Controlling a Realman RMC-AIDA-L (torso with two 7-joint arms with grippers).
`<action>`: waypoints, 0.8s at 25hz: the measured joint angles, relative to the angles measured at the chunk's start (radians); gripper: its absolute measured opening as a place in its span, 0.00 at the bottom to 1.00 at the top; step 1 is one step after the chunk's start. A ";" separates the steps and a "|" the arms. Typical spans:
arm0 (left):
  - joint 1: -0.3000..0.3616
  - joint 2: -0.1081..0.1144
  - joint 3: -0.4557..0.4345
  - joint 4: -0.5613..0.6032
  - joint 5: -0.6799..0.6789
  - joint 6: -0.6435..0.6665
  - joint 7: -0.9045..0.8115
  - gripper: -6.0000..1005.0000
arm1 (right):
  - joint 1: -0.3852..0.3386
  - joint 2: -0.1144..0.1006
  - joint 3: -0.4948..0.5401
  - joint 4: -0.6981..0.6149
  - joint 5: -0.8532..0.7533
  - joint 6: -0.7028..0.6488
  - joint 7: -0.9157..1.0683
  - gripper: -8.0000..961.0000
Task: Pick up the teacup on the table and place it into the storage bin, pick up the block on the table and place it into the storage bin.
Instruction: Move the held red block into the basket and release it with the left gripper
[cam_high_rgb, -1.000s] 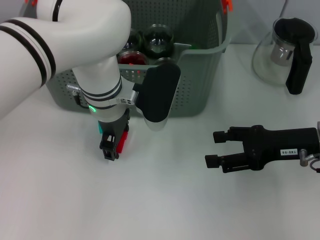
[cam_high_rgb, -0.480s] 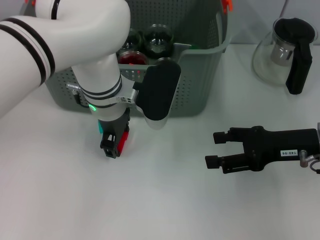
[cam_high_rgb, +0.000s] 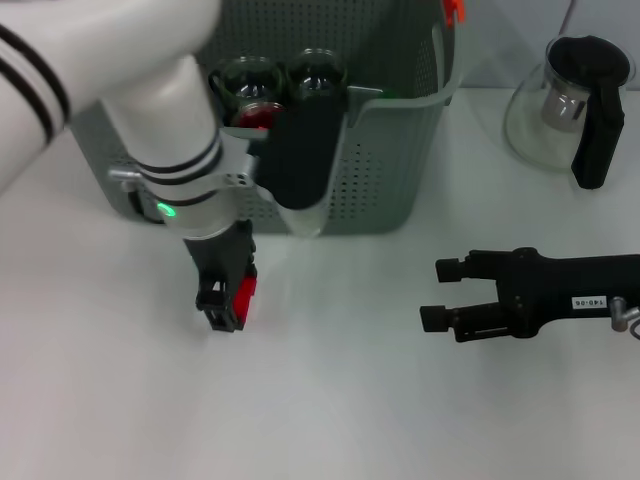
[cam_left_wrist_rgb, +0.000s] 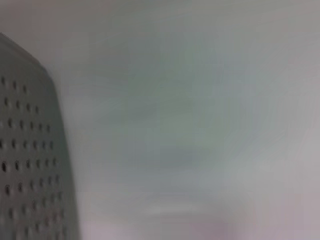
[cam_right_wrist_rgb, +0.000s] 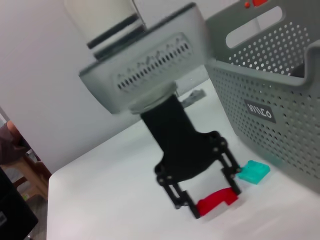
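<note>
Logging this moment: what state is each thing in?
left end effector: shut on the red block, off the table
right end effector: open, empty
storage bin: upright, glass cups inside
teal block: lying by the bin
glass teapot: upright

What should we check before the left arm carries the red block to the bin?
1. Left end effector shut on the red block: ok, fingers on both of its sides.
2. Block off the table: cannot tell.
3. Teal block out of the grip: ok, it lies on the table beside the storage bin.
4. Room in bin: cannot tell, glass cups already inside and the arm hides the rest.
5. Right end effector out of the path: ok, open, low over the table on the right.
</note>
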 joint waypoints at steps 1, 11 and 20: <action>0.014 -0.001 -0.023 0.029 -0.004 0.030 0.003 0.64 | 0.000 0.000 0.001 0.000 0.000 0.000 -0.001 0.98; 0.089 0.001 -0.327 0.215 -0.124 0.347 0.040 0.64 | 0.000 -0.004 0.004 -0.001 0.000 -0.010 -0.006 0.98; 0.098 0.061 -0.729 0.336 -0.449 0.463 0.019 0.64 | 0.005 -0.008 0.004 -0.002 0.000 -0.012 -0.006 0.98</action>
